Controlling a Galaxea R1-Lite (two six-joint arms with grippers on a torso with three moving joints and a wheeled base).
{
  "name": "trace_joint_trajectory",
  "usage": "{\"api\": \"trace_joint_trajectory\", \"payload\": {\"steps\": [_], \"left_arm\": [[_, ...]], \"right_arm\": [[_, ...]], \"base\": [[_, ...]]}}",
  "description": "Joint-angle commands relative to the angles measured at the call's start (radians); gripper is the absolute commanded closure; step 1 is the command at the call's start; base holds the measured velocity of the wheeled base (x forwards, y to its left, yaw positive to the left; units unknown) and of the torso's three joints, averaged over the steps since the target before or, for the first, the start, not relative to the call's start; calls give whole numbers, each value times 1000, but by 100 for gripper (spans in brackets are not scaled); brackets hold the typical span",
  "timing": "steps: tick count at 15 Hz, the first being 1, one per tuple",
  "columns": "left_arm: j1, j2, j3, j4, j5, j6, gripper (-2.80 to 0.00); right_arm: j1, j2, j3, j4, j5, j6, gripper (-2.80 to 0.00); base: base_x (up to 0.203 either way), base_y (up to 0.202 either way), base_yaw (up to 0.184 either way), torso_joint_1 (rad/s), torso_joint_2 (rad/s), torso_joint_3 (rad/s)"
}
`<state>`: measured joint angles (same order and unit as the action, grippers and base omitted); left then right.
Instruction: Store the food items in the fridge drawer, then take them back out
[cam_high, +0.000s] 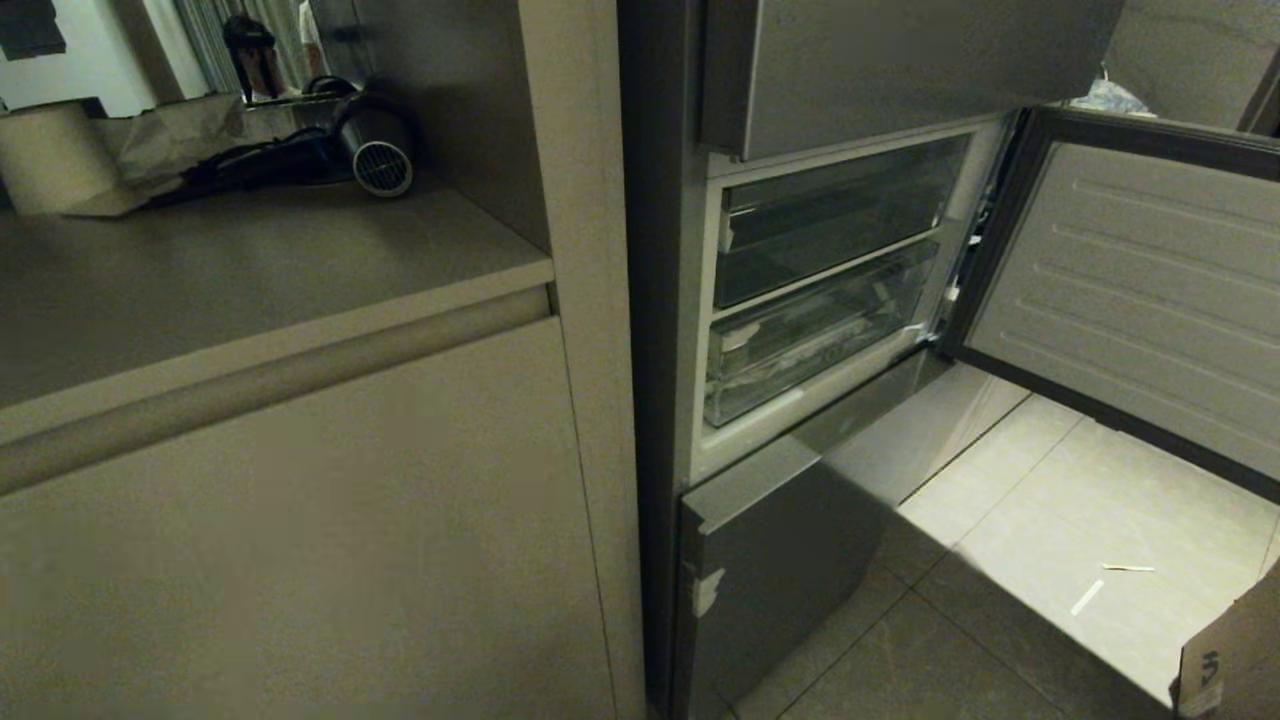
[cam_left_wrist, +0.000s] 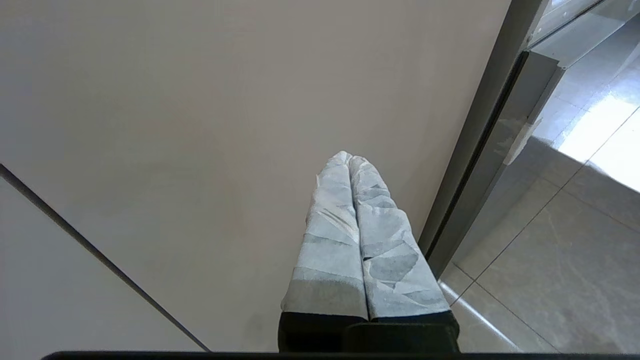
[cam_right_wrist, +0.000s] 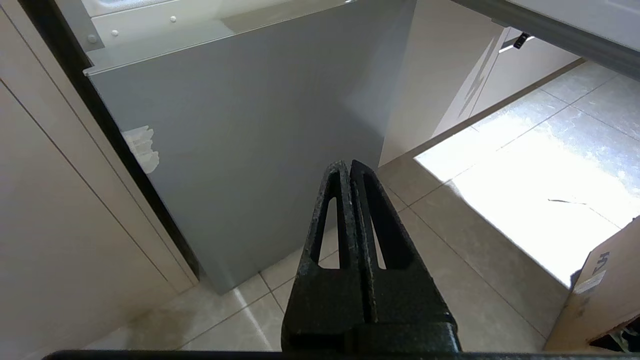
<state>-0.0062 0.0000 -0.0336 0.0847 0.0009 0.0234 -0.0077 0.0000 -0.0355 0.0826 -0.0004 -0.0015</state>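
The fridge (cam_high: 690, 300) stands with its middle door (cam_high: 1130, 290) swung wide. The drawer (cam_high: 815, 335) sits pushed in, the lower of two clear bins behind that door; no food can be made out in it. The left hand (cam_left_wrist: 350, 159), fingers pressed together and empty, points at the beige cabinet (cam_left_wrist: 200, 125) beside the fridge. The right hand (cam_right_wrist: 346, 165), likewise clamped on nothing, hangs before the fridge's grey bottom panel (cam_right_wrist: 240, 140), above the floor (cam_right_wrist: 500, 200).

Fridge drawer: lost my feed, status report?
Both claws, left and right, shut, empty, low. Fridge drawer closed, door open. No food visible. Nothing blocking.
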Motion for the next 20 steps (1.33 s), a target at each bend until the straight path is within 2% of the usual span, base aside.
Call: {"api": "trace_joint_trajectory", "payload": {"steps": [1, 8, 11, 15, 20], "left_arm": [[0, 2, 0, 1, 1, 0, 0], [0, 2, 0, 1, -2, 13, 0], [0, 1, 0, 1, -1, 10, 0], [0, 2, 0, 1, 2, -16, 0], [0, 2, -1, 1, 2, -16, 0]], "right_arm": [[0, -2, 0, 0, 0, -3, 0], [-1, 1, -21, -4, 6, -13, 0], [-1, 107, -72, -4, 20, -12, 0], [-2, 449, -185, -41, 22, 9, 0], [-3, 1044, -348, -297, 18, 144, 0]], "base": [[0, 0, 0, 0, 0, 0], [0, 0, 0, 0, 0, 0], [0, 0, 0, 0, 0, 0], [0, 0, 0, 0, 0, 0], [0, 0, 0, 0, 0, 0]]}}
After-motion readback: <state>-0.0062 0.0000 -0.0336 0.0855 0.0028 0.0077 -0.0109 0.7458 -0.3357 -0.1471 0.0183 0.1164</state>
